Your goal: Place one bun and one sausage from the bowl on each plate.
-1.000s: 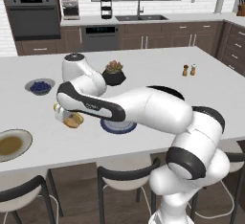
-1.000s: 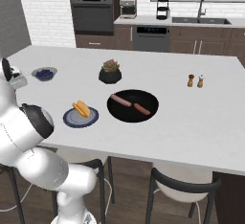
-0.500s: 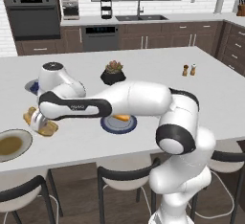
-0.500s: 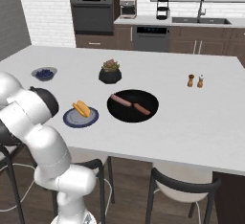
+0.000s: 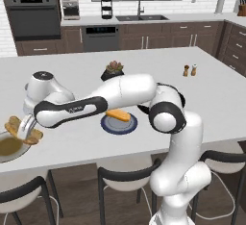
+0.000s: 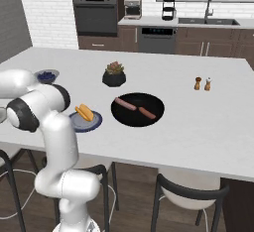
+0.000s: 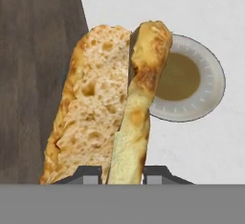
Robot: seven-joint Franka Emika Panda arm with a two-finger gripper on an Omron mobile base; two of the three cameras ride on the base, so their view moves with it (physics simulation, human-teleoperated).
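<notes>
My gripper (image 5: pixel 26 129) is shut on a split, toasted bun (image 5: pixel 13 125) and holds it in the air just over the near-left part of the counter. In the hand view the bun (image 7: pixel 112 108) stands between my fingertips (image 7: pixel 160 174), with a white plate with a brown centre (image 7: pixel 191 79) below and beyond it. That plate (image 5: pixel 7 148) lies near the counter's front edge. A blue plate (image 6: pixel 94 123) carries another bun (image 6: pixel 84 112). The black bowl (image 6: pixel 119 117) holds two sausages (image 6: pixel 125 104).
A black plant pot (image 6: pixel 114 75) stands behind the bowl, and a small bowl of berries (image 6: pixel 47 76) sits far left. Two shakers (image 6: pixel 202 83) stand at the right. The counter's front edge and dark floor (image 7: pixel 33 74) lie beside the bun. Stools line the near side.
The arm has swung left along the counter with the bun, from beside the blue plate to the white plate near the front edge.
</notes>
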